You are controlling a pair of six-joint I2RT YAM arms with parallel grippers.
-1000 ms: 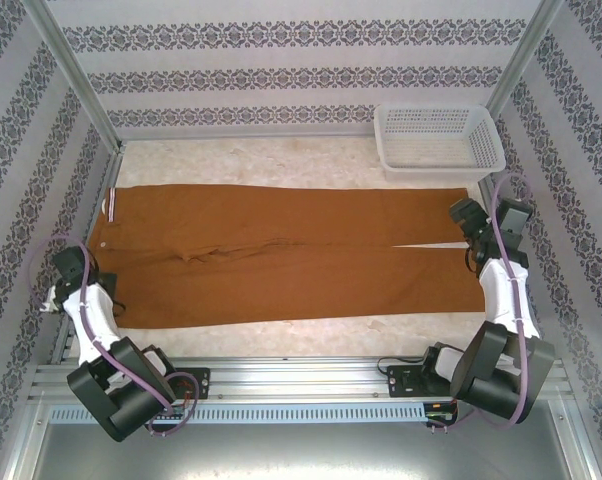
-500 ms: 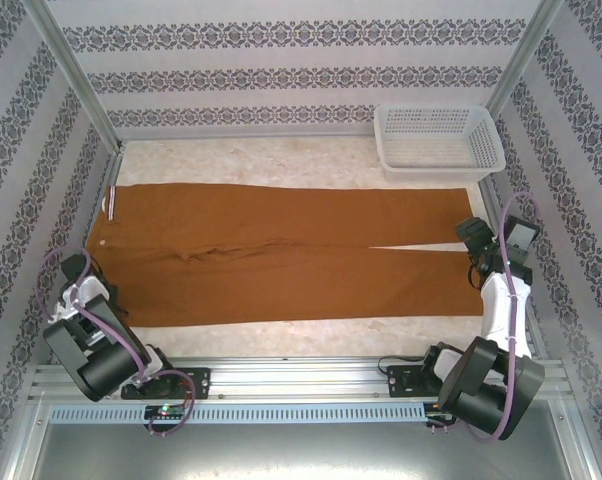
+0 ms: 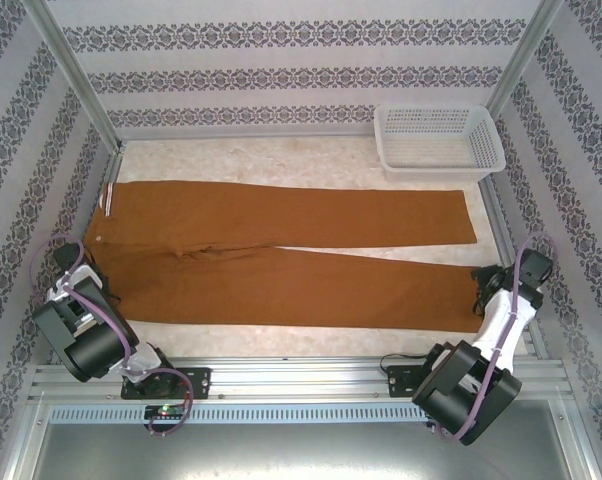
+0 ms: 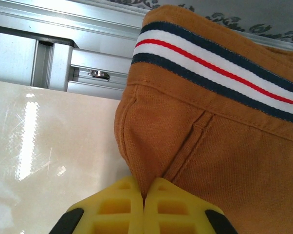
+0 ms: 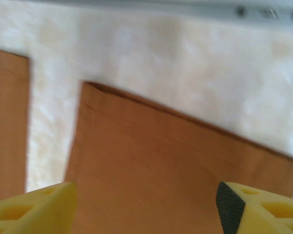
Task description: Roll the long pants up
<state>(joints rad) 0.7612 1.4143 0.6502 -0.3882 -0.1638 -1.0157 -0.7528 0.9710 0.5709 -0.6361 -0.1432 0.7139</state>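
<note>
Soft, limp and light, the long pants (image 3: 281, 250) lay flat on the counter (image 3: 281, 160), striped waistband (image 4: 219, 63) corner pinched in the closed left pincer (image 4: 144, 204), near-leg hem (image 5: 137, 105), likely the best hold, just ahead of the open right pincer (image 5: 144, 207).

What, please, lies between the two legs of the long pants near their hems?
Only bare tabletop: the long pants splay apart there, as the top and right wrist views show.

Left pincer (image 4: 144, 201) pinches the long pants (image 4: 224, 146); right pincer (image 5: 146, 195) spread wide.
</note>
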